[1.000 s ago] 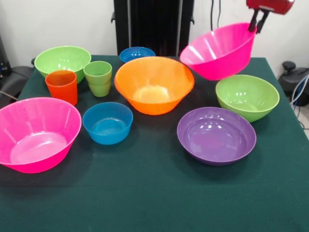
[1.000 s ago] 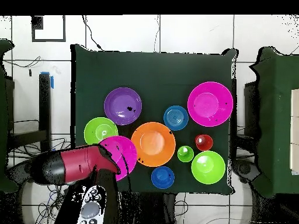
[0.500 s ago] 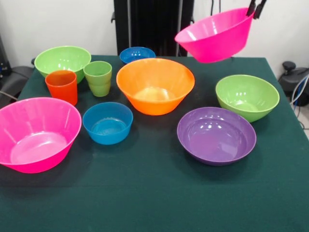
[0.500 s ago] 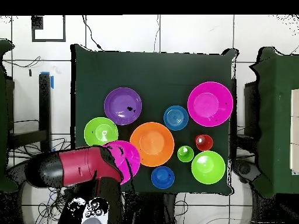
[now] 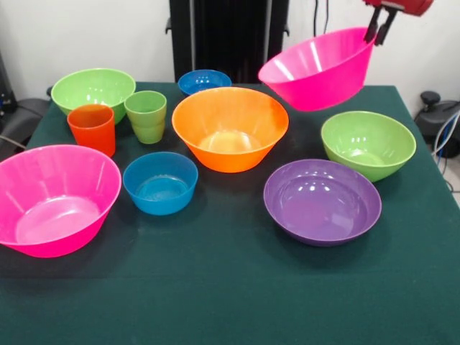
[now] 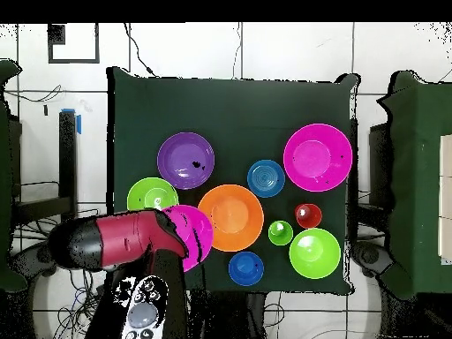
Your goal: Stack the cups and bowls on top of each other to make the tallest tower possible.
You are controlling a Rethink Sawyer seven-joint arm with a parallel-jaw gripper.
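Front view. The pincer [image 5: 380,30], at one o'clock in the frame, is clamped on the upper rim of a pink bowl [image 5: 320,70], one finger inside the wall and one outside. The bowl hangs clear of the table [image 5: 230,295], tilted with its mouth toward nine o'clock, above the gap between the orange bowl [image 5: 230,128] and the right green bowl [image 5: 368,144].

On the table: a second pink bowl [image 5: 54,198] at eight o'clock; a blue bowl [image 5: 160,182] just beside it; a purple bowl [image 5: 322,201] at four o'clock; a smaller blue bowl [image 5: 204,80] at twelve o'clock, behind the orange one; a left green bowl [image 5: 92,92] at ten o'clock, with the orange cup [image 5: 92,128] and green cup [image 5: 146,115] in front of it. No tower stands yet; nothing is nested.

Handling, as a judgement: the bowls look light, thin-walled, stiff and glossy, so probably slippery. A rim pinch leaves a wide bowl free to swing and tilt, as here. The rim is the only place narrow enough to take hold of; the cups could be taken across the lip or the whole body. A wide bowl suits the base, mouth down or nested.
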